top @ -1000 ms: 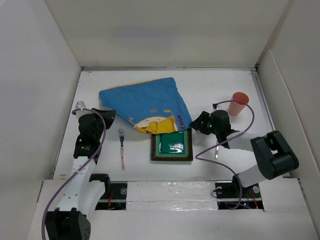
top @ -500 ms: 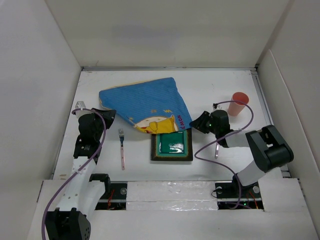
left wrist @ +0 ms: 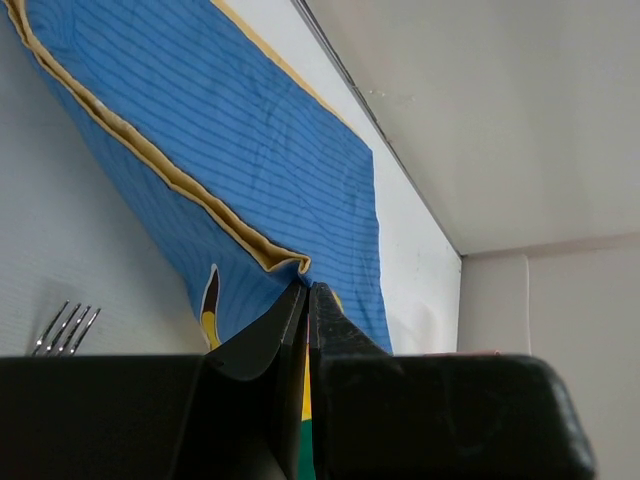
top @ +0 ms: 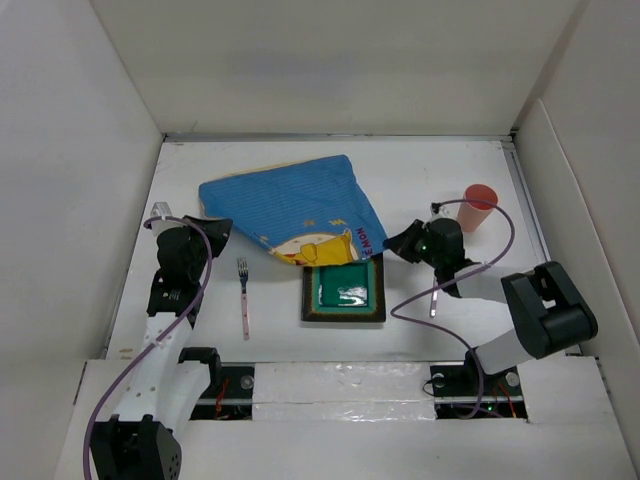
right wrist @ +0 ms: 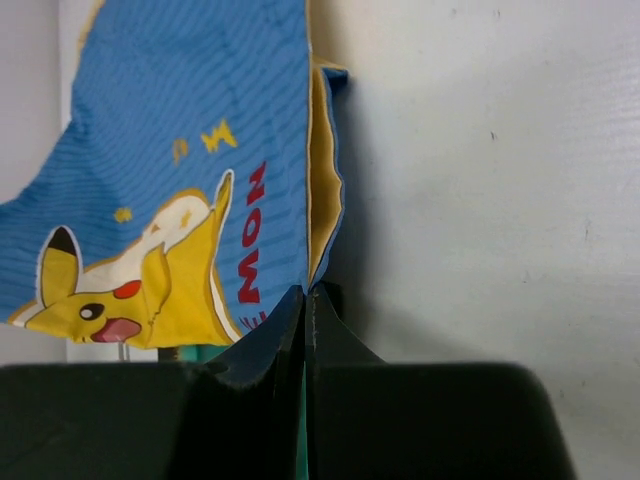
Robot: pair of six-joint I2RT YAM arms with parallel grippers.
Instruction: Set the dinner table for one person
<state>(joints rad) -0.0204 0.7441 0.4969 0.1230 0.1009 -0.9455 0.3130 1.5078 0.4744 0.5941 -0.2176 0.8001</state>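
The blue cartoon-printed placemat (top: 290, 200) lies rumpled across the middle of the white dinner table (top: 430, 170), its near corner over a green square plate (top: 344, 290). My left gripper (top: 222, 228) is shut on the placemat's left hem, which bunches at the fingertips (left wrist: 307, 287). Over by the plate, the placemat's (right wrist: 200, 120) right corner is pinched in my shut right gripper (top: 393, 243), and the cloth edge stands up from the fingertips (right wrist: 305, 290). In the left wrist view the placemat (left wrist: 250, 150) stretches away to the upper left.
A pink-handled fork (top: 244, 295) lies left of the plate, and its tines (left wrist: 65, 328) show in the left wrist view. A red cup (top: 478, 207) stands at the right. A pink-handled utensil (top: 434, 298) lies under the right arm. White panels wall the table.
My right gripper has closed from half open onto the placemat's right corner and shifted slightly. The left arm has not moved.
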